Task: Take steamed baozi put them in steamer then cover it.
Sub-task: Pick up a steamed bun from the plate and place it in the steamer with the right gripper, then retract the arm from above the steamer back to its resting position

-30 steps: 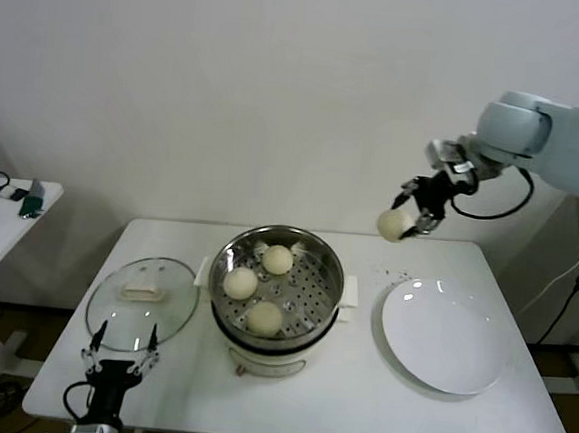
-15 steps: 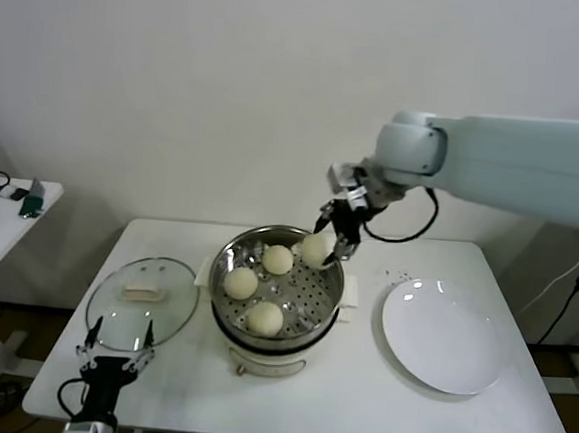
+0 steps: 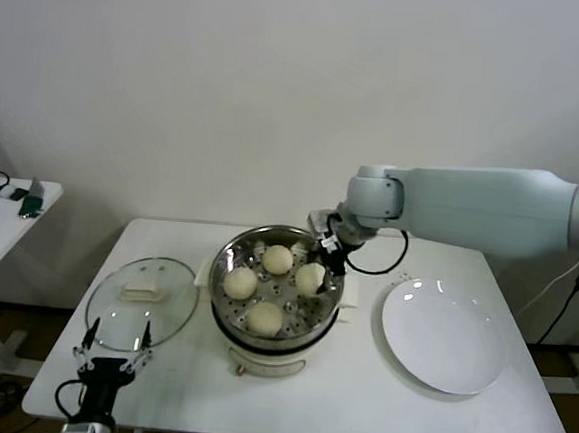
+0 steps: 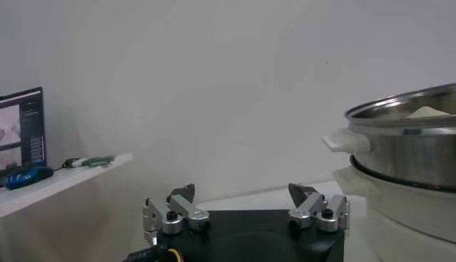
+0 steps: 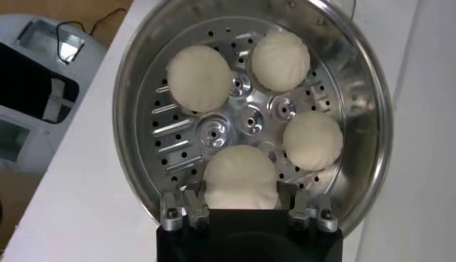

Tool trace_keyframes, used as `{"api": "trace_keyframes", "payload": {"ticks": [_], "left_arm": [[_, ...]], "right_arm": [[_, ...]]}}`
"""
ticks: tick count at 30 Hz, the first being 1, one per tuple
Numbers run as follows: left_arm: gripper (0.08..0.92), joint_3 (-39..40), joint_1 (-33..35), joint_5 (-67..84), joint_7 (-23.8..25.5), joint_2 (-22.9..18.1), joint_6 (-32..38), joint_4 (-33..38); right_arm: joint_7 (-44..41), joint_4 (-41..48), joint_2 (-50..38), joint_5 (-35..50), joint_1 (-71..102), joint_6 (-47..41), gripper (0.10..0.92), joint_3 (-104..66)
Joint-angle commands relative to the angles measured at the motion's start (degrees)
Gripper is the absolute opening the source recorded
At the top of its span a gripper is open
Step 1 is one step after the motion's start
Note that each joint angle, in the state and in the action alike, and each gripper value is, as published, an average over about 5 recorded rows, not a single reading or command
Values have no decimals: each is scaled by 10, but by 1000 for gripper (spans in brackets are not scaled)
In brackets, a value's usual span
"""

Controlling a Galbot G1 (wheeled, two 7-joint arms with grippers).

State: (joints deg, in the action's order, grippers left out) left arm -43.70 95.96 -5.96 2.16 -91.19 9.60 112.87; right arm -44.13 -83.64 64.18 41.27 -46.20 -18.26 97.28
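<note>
The right pincer (image 3: 325, 254) reaches over the far right rim of the steamer (image 3: 229, 317), which stands on the white bench (image 3: 376, 394). A steamed baozi (image 5: 239, 176) is held between its fingers just above the perforated tray; the fingers stand on either side of it. Three other steamed baozi rest on the same tray, spread around its middle and apart from one another. The glass lid (image 3: 142, 300) lies flat on the bench to the left of the steamer, and the white plate (image 3: 445, 339) lies to its right. The left pincer (image 3: 116, 353) hangs low at the bench's near left edge, just in front of the lid, its fingers spread wide and empty.
</note>
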Motion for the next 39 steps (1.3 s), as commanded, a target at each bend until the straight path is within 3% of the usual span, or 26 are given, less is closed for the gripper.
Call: {"api": "trace_keyframes", "payload": {"ticks": [1,9,14,17,26,29,33,39], "left_arm": [[823,-1,-1,0,0,0,0,-2],[823,-1,-2,2,0,0,1,-3],[823,0,-1,4,-2,0,-2,-3],[823,0,-1,5,-3,0,-3,-2],[823,9,-1,3,-5,0,-21,7],[823,11,-2,6,-8,0,-41,14],[823,16,-7,18,-7,1,-70,26],[823,23,-18,16,0,13,-87,30]], "right_arm": [[13,34,17,-36,61,-6,685,-18],[6,43,24,-35,63,-2,704,-21],[-4,41,18,-7,54,6,770,-27],[-19,37,4,36,33,15,812,-29],[-27,28,-102,171,-34,20,823,-89],[79,6,-158,230,-5,-20,823,-166],[282,-21,-225,236,109,-63,823,-324],[444,-34,-297,201,290,-6,823,-518]]}}
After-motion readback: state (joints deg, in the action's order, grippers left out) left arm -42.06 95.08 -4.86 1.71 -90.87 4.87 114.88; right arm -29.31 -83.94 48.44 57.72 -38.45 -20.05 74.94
